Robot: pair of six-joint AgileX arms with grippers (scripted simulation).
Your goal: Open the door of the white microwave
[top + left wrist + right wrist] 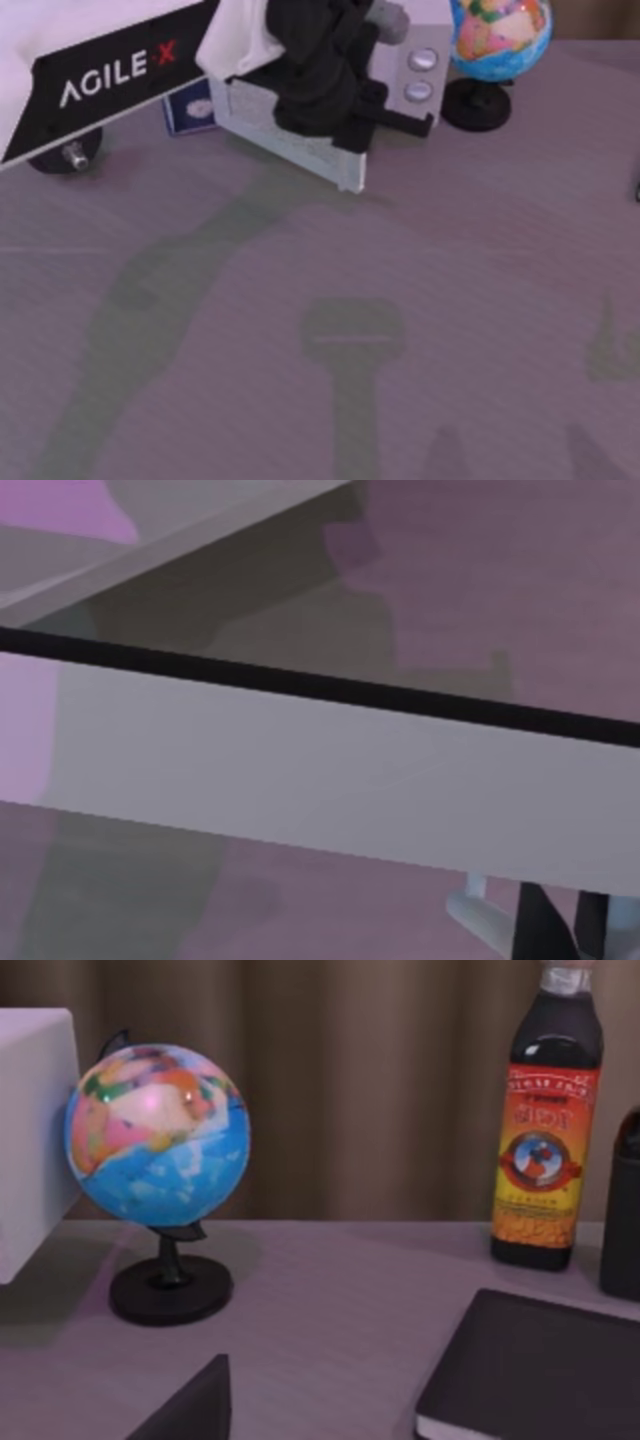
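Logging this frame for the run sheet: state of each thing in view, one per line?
door: swung partly open, free edge angled out from the white microwave.
left gripper: at the door's free edge, in front of the knob panel.
globe: upright on its black stand, beside the microwave.
sauce bottle: upright, cap on.
black book: lying flat, closed.
blue-and-white carton: beside the microwave, mostly hidden by the left arm.
right gripper: only a fingertip in view.

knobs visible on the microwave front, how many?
2. Both round grey knobs sit on the white microwave's narrow panel in the top view: one upper, one just below it, right of the left gripper. More may be hidden.
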